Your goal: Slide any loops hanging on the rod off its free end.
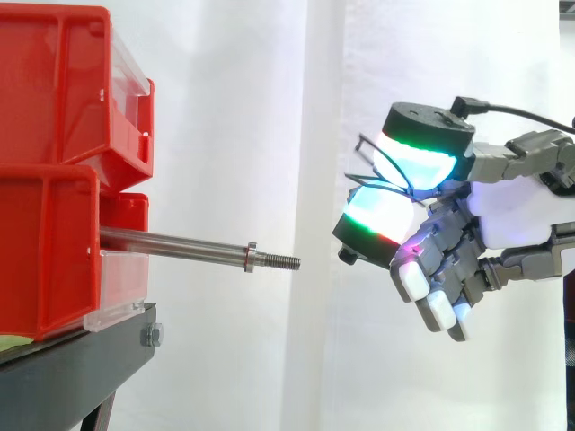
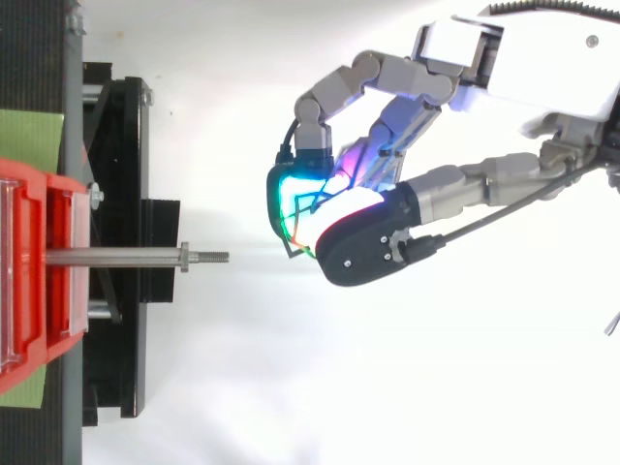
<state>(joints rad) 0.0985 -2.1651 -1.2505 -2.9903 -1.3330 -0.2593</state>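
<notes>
A bare steel rod (image 1: 175, 243) sticks out rightward from the lower red bin (image 1: 45, 251) and ends in a nut and a threaded tip (image 2: 215, 257). Nothing hangs on it. My hand (image 1: 514, 214) hovers to the right of the tip, a short gap away and slightly higher. Its thumb and a finger are curled together, their glowing pads (image 1: 415, 162) pinching a thin black loop (image 1: 370, 163). In the top view the loop (image 2: 302, 217) shows as thin dark lines across the pads, just right of the rod's end, with the hand (image 2: 542, 68) reaching in from the upper right.
Two red bins (image 1: 58, 85) are stacked on a black stand (image 1: 72, 368) at the left. A white curtain hangs behind. Open space lies between the rod's tip and the hand, and below both.
</notes>
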